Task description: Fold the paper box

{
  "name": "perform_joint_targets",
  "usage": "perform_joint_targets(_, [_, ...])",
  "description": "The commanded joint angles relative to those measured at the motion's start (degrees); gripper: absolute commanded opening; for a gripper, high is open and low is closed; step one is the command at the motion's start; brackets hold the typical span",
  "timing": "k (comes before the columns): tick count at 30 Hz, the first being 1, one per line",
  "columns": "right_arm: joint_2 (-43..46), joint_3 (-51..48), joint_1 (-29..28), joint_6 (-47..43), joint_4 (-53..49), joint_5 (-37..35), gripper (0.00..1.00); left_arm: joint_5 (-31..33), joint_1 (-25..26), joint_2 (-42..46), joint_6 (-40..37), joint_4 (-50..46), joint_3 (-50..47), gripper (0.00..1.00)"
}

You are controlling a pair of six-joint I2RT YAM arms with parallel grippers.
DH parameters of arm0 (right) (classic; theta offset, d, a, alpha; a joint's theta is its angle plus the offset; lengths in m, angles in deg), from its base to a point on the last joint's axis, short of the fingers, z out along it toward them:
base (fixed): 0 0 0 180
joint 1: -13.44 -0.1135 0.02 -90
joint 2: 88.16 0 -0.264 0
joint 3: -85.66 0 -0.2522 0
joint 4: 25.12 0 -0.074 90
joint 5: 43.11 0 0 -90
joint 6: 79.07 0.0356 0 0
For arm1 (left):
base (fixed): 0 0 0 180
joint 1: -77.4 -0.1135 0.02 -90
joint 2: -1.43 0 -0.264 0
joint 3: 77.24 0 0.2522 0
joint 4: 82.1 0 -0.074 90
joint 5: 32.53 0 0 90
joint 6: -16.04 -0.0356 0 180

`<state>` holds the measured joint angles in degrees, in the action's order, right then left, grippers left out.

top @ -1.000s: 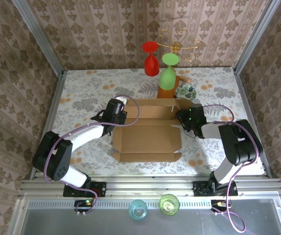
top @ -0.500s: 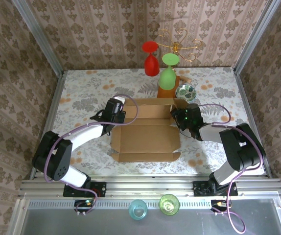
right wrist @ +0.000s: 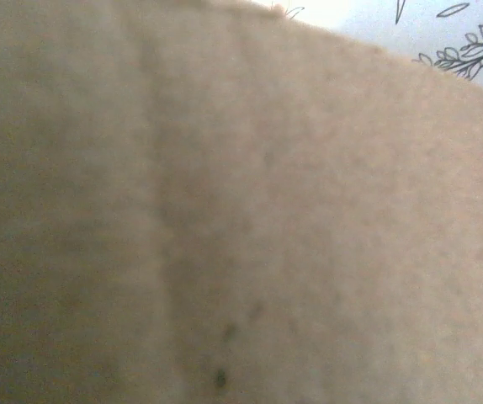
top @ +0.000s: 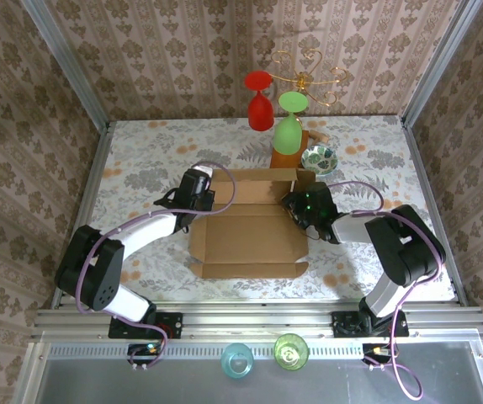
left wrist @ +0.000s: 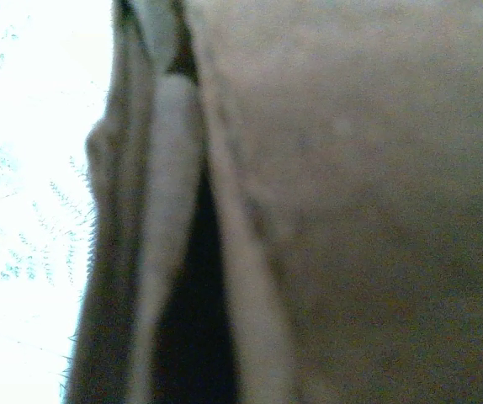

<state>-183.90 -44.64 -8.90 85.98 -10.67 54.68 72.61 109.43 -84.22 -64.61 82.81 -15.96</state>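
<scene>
The paper box point(top: 246, 236) lies open in the middle of the table, its brown back panel standing up and its front flap flat. My left gripper point(top: 200, 195) presses against the box's left side near the back corner. At the right side wall, my right gripper point(top: 302, 209) leans in over the box edge. Blurred cardboard point(left wrist: 376, 210) sits very close in the left wrist view, with a pale flap edge point(left wrist: 170, 210) and a dark gap beside it. The right wrist view has bare cardboard point(right wrist: 267, 219) right against the lens. Neither view lets me see the fingers.
Behind the box a glass stand on a wooden base point(top: 283, 158) carries a red glass point(top: 260, 109) and a green glass point(top: 288, 130). A patterned bowl point(top: 319, 158) sits to its right. Two glasses point(top: 238, 360) point(top: 290, 351) rest below the front rail. Patterned walls enclose the table.
My right gripper has moved left, pushing the box's right side inward, and the box has narrowed and slid slightly left. The left gripper has stayed put.
</scene>
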Motion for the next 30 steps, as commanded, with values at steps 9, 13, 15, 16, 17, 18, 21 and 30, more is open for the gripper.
perform_joint_targets(9, [20.11, 0.98, 1.32, -14.69, -16.87, -2.26, 0.37, -2.16, -4.0, 0.89, -2.99, -0.05, -0.73, 0.0])
perform_joint_targets(13, [29.96, 0.17, 5.14, -21.85, -24.55, -2.16, 0.37, -3.84, -4.87, 0.19, -6.18, 1.62, -0.59, 0.0])
perform_joint_targets(15, [33.5, -0.17, 8.6, -25.28, -27.51, -2.01, 0.37, -5.42, -5.51, -0.39, -6.83, 2.15, -0.34, 0.0])
perform_joint_targets(16, [34.57, -0.17, 10.64, -27.14, -28.43, -1.49, 0.37, -6.24, -5.56, -0.56, -7.06, 2.79, -0.4, 0.0])
perform_joint_targets(17, [34.98, -0.04, 12.39, -28.84, -29.08, -1.11, 0.37, -6.74, -5.49, -0.7, -7.33, 3.24, -0.33, 0.0])
perform_joint_targets(18, [34.95, 0.09, 14.19, -30.81, -29.34, -0.58, 0.37, -7.08, -5.49, -0.88, -7.66, 3.56, -0.18, 0.0])
perform_joint_targets(21, [32.51, 0.66, 17.92, -36.51, -28.73, -0.32, 0.38, -8.21, -5.51, -1.34, -8.41, 3.42, 0.42, 0.0])
perform_joint_targets(30, [14.8, 8.5, 20.58, -45.55, -25.49, 5.36, 0.39, -10.16, -5.49, -2.42, -8.43, 2.74, 0.9, 0.0])
